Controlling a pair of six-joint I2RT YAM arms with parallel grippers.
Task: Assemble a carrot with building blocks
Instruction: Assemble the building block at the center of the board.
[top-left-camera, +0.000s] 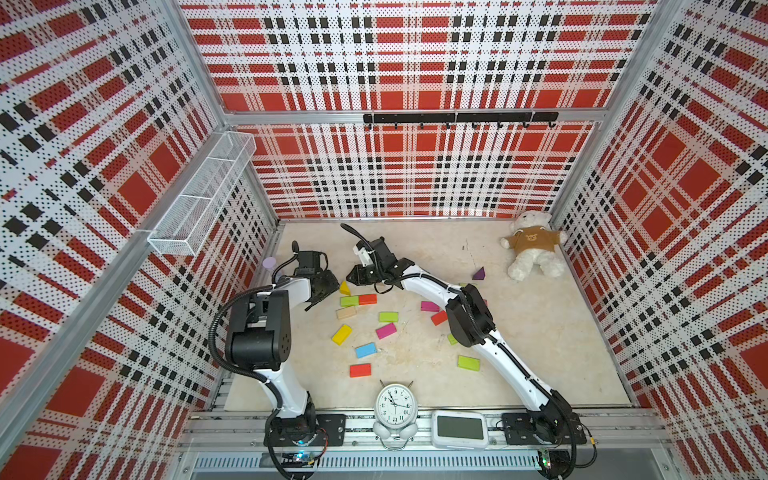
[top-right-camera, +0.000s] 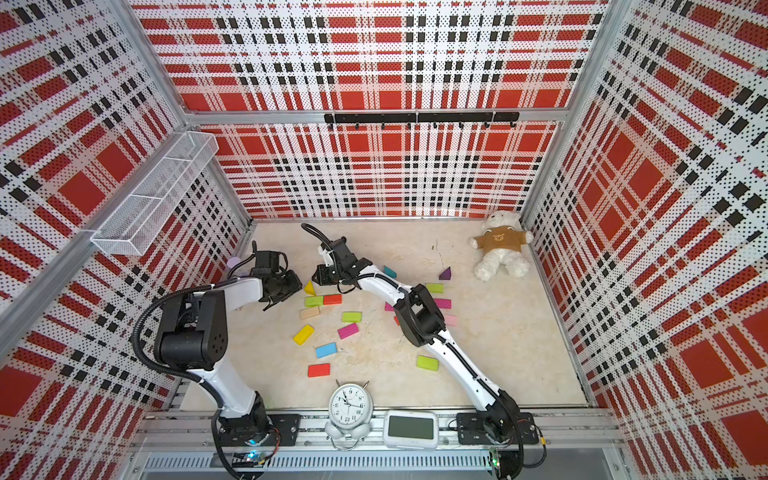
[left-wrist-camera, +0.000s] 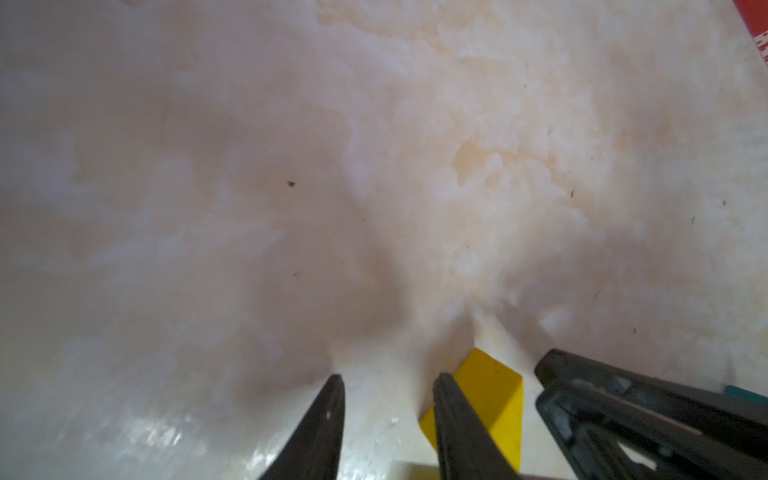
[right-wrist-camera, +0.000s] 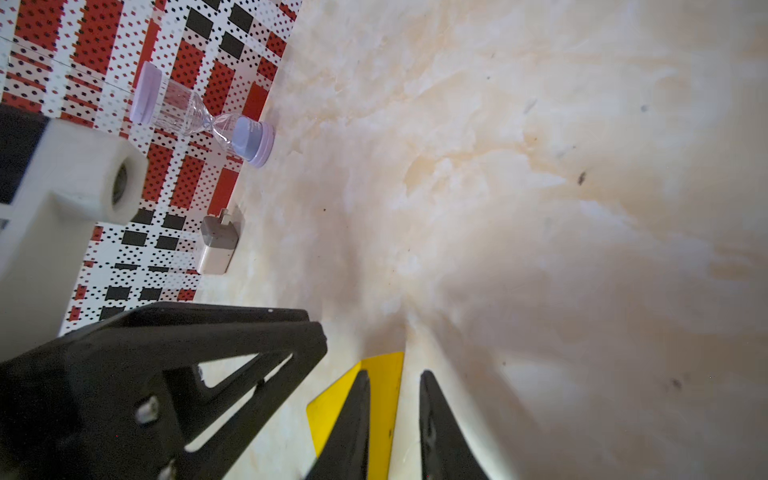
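A yellow wedge (top-left-camera: 344, 288) (left-wrist-camera: 494, 395) (right-wrist-camera: 382, 386) lies on the table between my two grippers, just behind a lime block (top-left-camera: 349, 301) and a red block (top-left-camera: 368, 299) set end to end. My left gripper (top-left-camera: 334, 287) (left-wrist-camera: 389, 380) stands open on the wedge's left, with only bare table between its fingers. My right gripper (top-left-camera: 350, 279) (right-wrist-camera: 395, 374) comes in from the wedge's right, jaws drawn to a narrow slit and holding nothing. Whether it touches the wedge I cannot tell. Several loose blocks lie nearer the front, among them tan (top-left-camera: 346, 312), magenta (top-left-camera: 386, 331), yellow (top-left-camera: 341, 334) and blue (top-left-camera: 366, 350).
A purple wedge (top-left-camera: 479, 274) and a teddy bear (top-left-camera: 532, 249) are at the back right. An alarm clock (top-left-camera: 395, 405) and a digital clock (top-left-camera: 459, 430) stand on the front rail. An hourglass (right-wrist-camera: 203, 120) and a small plug-like cube (right-wrist-camera: 218, 245) sit by the left wall.
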